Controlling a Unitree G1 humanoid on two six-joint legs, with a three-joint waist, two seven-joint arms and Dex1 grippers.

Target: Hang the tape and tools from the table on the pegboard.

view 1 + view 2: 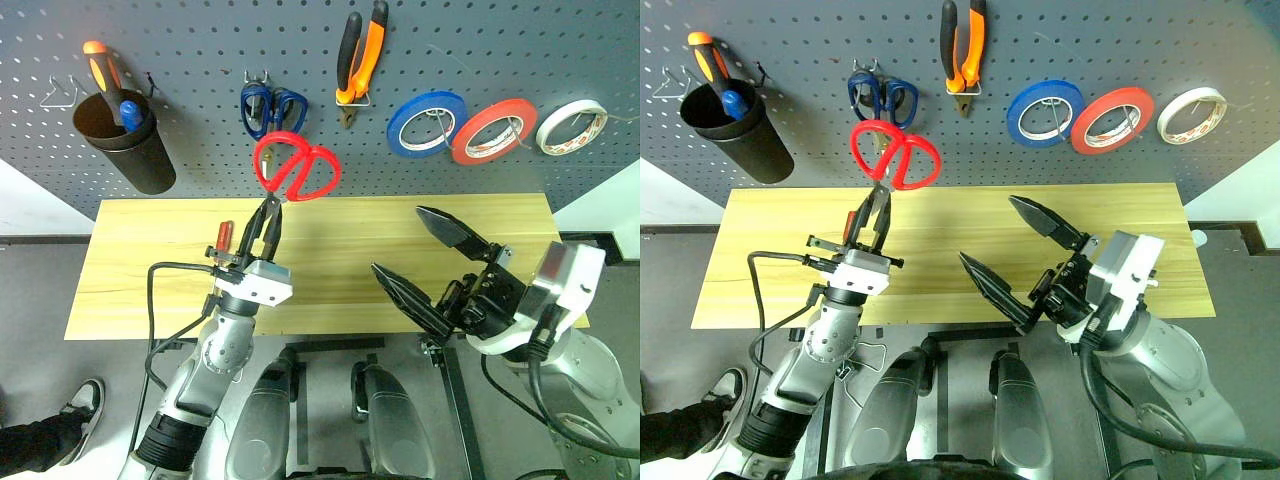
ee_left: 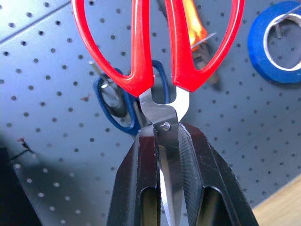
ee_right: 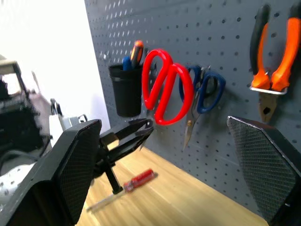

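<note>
Against the pegboard (image 1: 200, 40), red-handled scissors (image 1: 296, 165) stand handles-up, blades pinched.

Screwdriver (image 3: 136, 181) on table (image 1: 400, 225), below pegboard (image 1: 200, 40)

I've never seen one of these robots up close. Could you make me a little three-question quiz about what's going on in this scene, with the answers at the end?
1. True or false: the left gripper holds the red-handled scissors by their metal blades, handles up.
2. Which task item lies on the light wooden table?
A. the orange-and-black pliers
B. the slim red-handled screwdriver
C. the flat red tape ring
3. Fill in: the right gripper holds nothing and its fingers are ____.

Key:
1. True.
2. B; the pliers and the red tape ring already hang on the grey pegboard.
3. Open.
</note>
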